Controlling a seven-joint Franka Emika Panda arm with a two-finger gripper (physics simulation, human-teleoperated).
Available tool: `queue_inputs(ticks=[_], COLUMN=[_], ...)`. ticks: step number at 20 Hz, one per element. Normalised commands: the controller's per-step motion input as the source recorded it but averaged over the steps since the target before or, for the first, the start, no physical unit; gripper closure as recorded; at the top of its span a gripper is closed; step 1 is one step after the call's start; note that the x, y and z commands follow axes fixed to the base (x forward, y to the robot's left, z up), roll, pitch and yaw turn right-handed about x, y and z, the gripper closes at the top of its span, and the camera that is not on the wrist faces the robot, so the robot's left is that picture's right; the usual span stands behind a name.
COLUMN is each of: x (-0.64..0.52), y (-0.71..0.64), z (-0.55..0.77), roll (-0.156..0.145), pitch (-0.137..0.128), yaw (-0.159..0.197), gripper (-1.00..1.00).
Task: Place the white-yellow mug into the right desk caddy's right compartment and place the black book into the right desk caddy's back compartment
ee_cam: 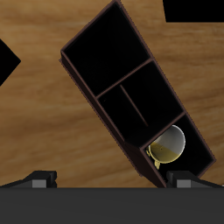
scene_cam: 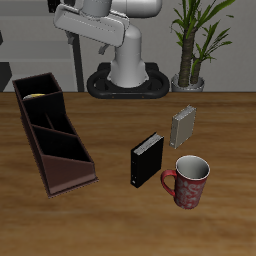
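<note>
The white-yellow mug (scene_cam: 36,96) (ee_cam: 168,145) sits inside the small end compartment of the right desk caddy (scene_cam: 70,178) (ee_cam: 79,77), the dark-brown box with inner dividers. The mug's white-and-yellow inside, rim and handle show. The black book (scene_cam: 146,160) stands upright on the table, apart from the caddy and near the red mug. My gripper (ee_cam: 112,178) hangs high above the caddy, open, with its fingertips (ee_cam: 44,178) wide apart and nothing between them. The arm (scene_cam: 100,20) is partly cut off in the exterior view. The caddy's other compartments look dark and bare.
A red patterned mug (scene_cam: 188,182) stands near the table's front edge beside the black book. A small grey book (scene_cam: 183,126) stands farther back. A potted plant (scene_cam: 190,45) and the robot's base (scene_cam: 130,75) are at the table's back.
</note>
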Motion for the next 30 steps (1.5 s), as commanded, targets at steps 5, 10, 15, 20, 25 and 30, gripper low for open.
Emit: queue_inputs(ticks=[5,10,15,20,25,30], x=[0.49,0.49,0.39,0.32,0.25,0.26], y=[0.4,0.39,0.33,0.47,0.4,0.53], z=[-0.06,-0.11,-0.04,-0.09,0.01,-0.24], roll=[-0.014,0.032,0.001,-0.044,-0.049,0.068], pitch=[0.007,0.04,-0.01,0.023,-0.025,0.033], yaw=[0.146,0.077,0.12,-0.031,-0.008,0.037], gripper=[-1.0,-1.0,-1.0,-1.0,-1.0,-1.0])
